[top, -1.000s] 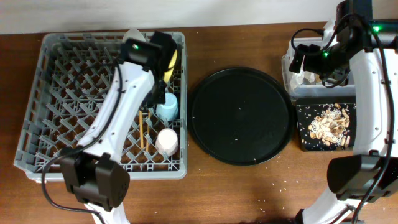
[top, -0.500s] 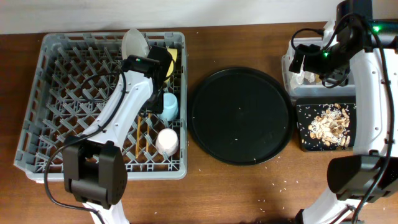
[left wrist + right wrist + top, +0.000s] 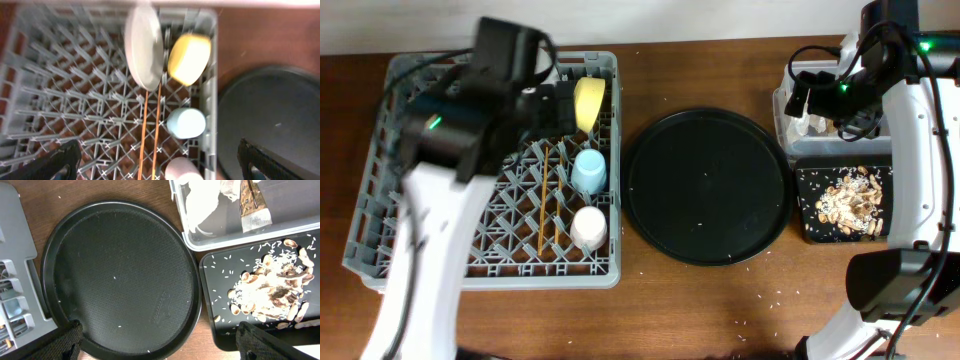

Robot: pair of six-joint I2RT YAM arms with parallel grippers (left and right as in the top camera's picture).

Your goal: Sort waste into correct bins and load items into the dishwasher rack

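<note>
High above the grey dishwasher rack [image 3: 380,200], my left gripper [image 3: 160,170] is open and holds nothing. Below it, two wooden chopsticks [image 3: 150,135] lie side by side on the rack floor. The white plate [image 3: 144,50] stands on edge at the back, with the yellow bowl [image 3: 189,59] beside it. The blue cup [image 3: 186,123] and the pink cup [image 3: 182,170] sit along the right wall. My right gripper [image 3: 160,347] is open and empty. The clear tub [image 3: 200,242] holds napkins [image 3: 202,200] and a wrapper [image 3: 252,207]. Food scraps [image 3: 270,292] lie in the shallow black tray [image 3: 210,295].
A large round black tray [image 3: 706,185] with a few crumbs lies between the rack and the two bins, right under my right gripper. My raised left arm hides the rack's back middle in the overhead view. Crumbs dot the wooden table near the front.
My left gripper went from shut to open and lifted up off the rack's back right. The chopsticks now lie free in the rack. The right arm has not moved.
</note>
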